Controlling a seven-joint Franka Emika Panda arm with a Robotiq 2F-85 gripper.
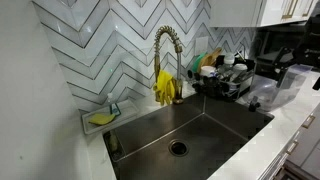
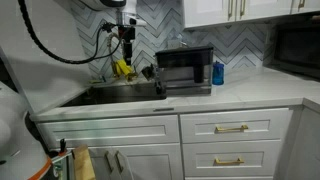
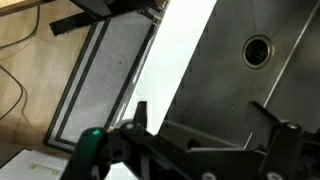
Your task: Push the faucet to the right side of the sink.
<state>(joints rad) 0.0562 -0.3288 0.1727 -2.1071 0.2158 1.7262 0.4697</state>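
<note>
The brass gooseneck faucet (image 1: 166,50) stands at the back of the sink (image 1: 215,120), with yellow gloves (image 1: 165,88) draped on it. In an exterior view my gripper (image 2: 127,40) hangs from the arm well away from the faucet (image 2: 124,62), to the right of the sink (image 2: 110,95). It does not touch the faucet. The wrist view looks down into the sink (image 3: 230,90) with its round drain (image 3: 257,50). There my gripper (image 3: 205,120) is open, with nothing between the fingers. The faucet is out of the wrist view.
A black dish rack (image 1: 225,80) with dishes stands beside the sink. A soap tray (image 1: 102,118) sits at its other end. A microwave (image 2: 183,70) and a blue bottle (image 2: 218,72) stand on the white counter (image 2: 240,95). A floor mat (image 3: 100,80) lies below the counter edge.
</note>
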